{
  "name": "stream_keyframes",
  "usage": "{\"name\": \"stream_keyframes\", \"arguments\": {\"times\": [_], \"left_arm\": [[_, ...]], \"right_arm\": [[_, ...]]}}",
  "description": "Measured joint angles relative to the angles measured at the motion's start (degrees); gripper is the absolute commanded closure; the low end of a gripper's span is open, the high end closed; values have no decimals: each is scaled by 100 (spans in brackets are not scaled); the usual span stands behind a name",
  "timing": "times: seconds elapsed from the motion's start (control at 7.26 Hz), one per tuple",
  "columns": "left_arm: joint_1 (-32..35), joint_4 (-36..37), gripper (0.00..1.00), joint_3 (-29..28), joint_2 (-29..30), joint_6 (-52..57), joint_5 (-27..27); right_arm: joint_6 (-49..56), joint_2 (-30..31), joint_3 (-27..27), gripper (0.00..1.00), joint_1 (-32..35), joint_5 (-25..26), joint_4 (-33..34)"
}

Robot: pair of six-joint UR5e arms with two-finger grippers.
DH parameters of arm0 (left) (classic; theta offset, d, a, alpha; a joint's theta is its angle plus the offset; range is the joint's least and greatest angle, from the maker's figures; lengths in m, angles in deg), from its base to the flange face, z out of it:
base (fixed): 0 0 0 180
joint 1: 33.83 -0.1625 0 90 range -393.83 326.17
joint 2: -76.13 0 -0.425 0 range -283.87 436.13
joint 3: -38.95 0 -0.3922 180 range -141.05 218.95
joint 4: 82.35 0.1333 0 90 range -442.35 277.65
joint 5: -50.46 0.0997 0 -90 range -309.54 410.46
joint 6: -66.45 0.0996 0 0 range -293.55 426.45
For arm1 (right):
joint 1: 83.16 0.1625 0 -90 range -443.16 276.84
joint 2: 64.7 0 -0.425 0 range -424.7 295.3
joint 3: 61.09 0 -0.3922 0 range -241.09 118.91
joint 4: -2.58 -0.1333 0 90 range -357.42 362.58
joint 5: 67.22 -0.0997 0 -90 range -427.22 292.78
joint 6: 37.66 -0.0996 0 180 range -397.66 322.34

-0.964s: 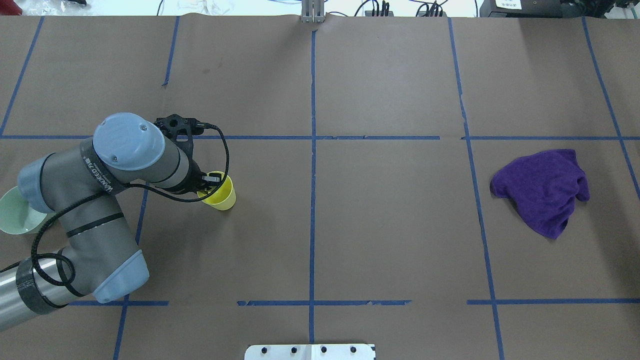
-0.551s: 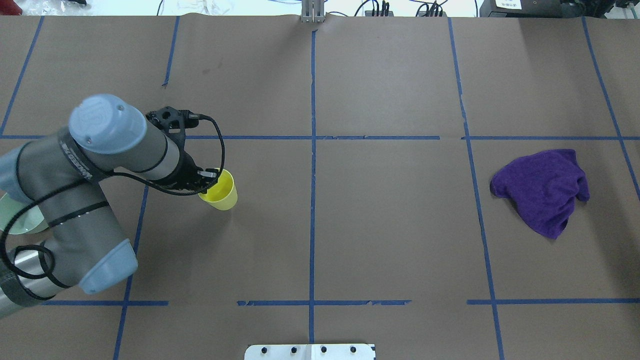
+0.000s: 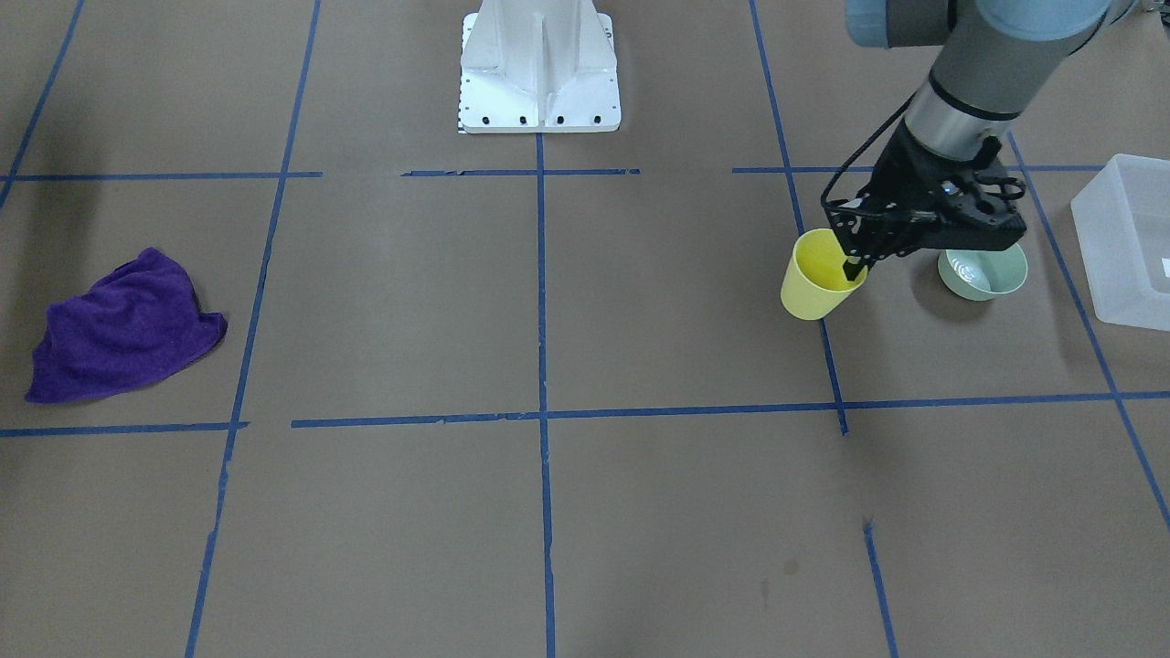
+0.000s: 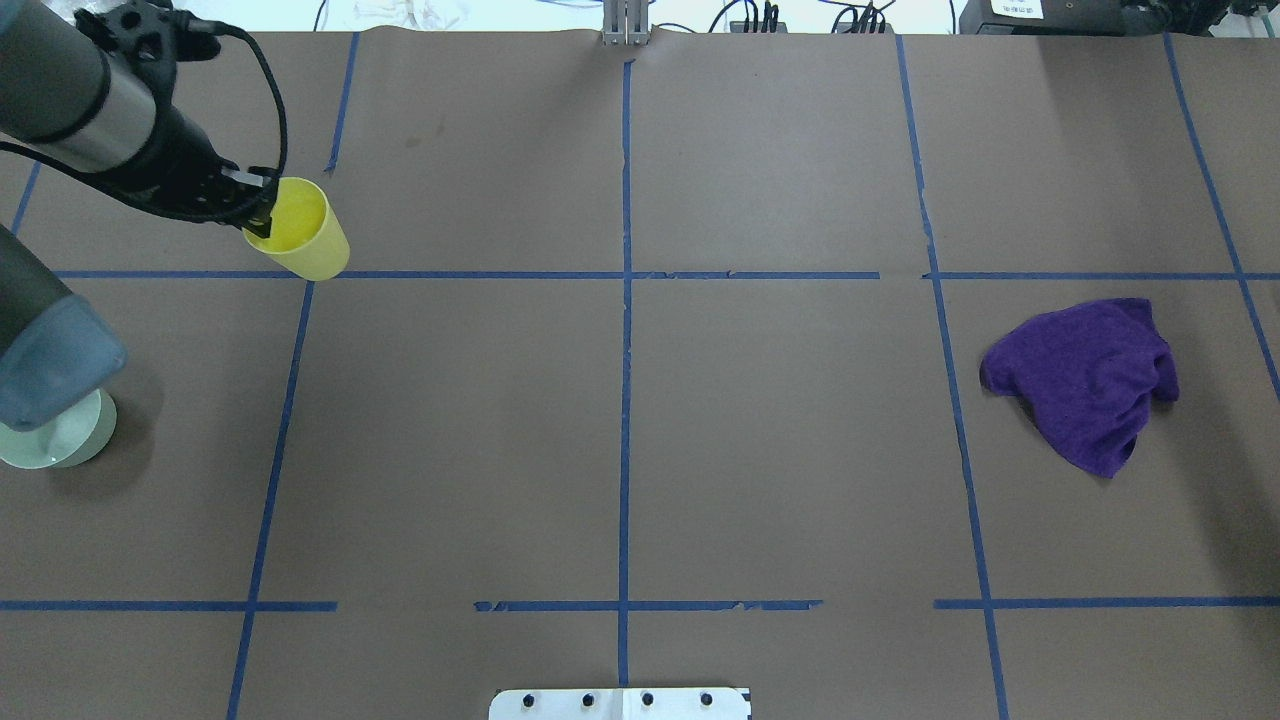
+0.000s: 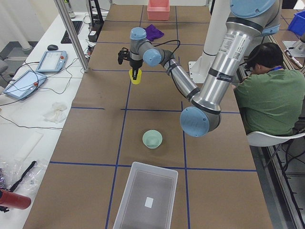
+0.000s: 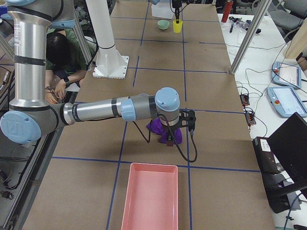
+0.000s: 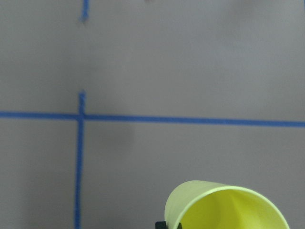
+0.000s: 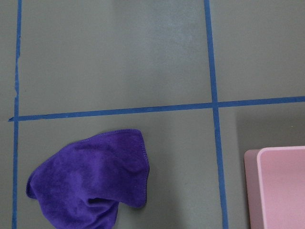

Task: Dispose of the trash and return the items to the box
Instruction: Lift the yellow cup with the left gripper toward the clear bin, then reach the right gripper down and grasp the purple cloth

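One item lifted: yellow cup (image 4: pixel 297 240), clear of the counter (image 4: pixel 700 450) since a second ago, tilted.
Left gripper (image 4: pixel 258 222): mine, clamped on the cup's rim.
Green bowl (image 3: pixel 983 271): unmoved on the counter, near the box (image 3: pixel 1124 239).
Right gripper (image 6: pixel 169 140): above purple cloth (image 4: pixel 1085 385); clenched or not, I cannot tell.
Meaning: cup likely heads to box; bowl after.

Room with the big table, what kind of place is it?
Probably a robot lab: a big robot arm, a table marked with blue tape, and control tablets alongside.
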Motion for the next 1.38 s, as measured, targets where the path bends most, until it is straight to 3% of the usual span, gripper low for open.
{"name": "stream_keyframes", "arguments": {"times": [0.28, 0.55, 0.83, 1.1, 1.24, 1.38], "left_arm": [[839, 449, 100, -51, -93, 1444, -46], [1683, 710, 100, -350, -123, 2819, -81], [2442, 747, 100, -822, -133, 4081, -160], [2977, 747, 100, -1148, -153, 4945, -161], [3175, 739, 100, -1281, -159, 5240, -156], [3334, 731, 100, -1396, -160, 5462, -151]], "right_arm": [[-796, 20, -141, 0, -578, 212, -412], [-2063, 74, -42, 0, -1542, 868, -1473], [-3001, 97, 375, 0, -2511, 1595, -2540], [-3385, 42, 986, 0, -3032, 1849, -3295], [-3431, 16, 1163, 31, -3172, 1904, -3425], [-3448, 5, 1241, 99, -3246, 1940, -3454]]}}
